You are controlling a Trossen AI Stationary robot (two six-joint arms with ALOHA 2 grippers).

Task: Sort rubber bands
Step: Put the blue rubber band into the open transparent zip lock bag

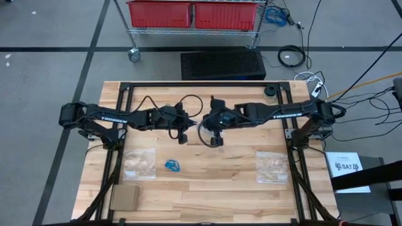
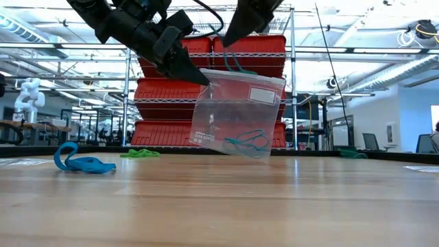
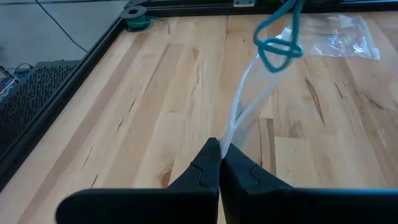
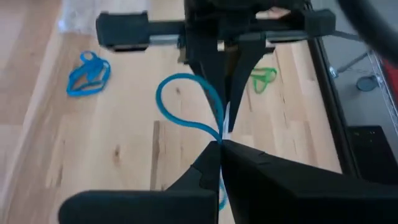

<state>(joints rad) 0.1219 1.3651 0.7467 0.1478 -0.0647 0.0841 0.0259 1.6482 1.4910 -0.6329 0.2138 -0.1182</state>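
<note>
Pale wooden desk (image 1: 207, 188) with a black frame, seen from above on a grey floor; a wire cart with red bins (image 1: 195, 14) stands at upper centre, cables trail at upper right. At frame centre the left claw (image 2: 204, 81) is pinched shut on the top edge of a clear bag (image 2: 236, 113) hanging above the desk, teal rubber bands (image 2: 247, 143) inside, and the right claw is shut on a teal rubber band above it. Blue rubber bands (image 1: 173, 166) lie lower centre-left; green bands (image 2: 139, 154) lie farther back. Two more clear bags (image 1: 139, 162) rest at lower left and lower right
</note>
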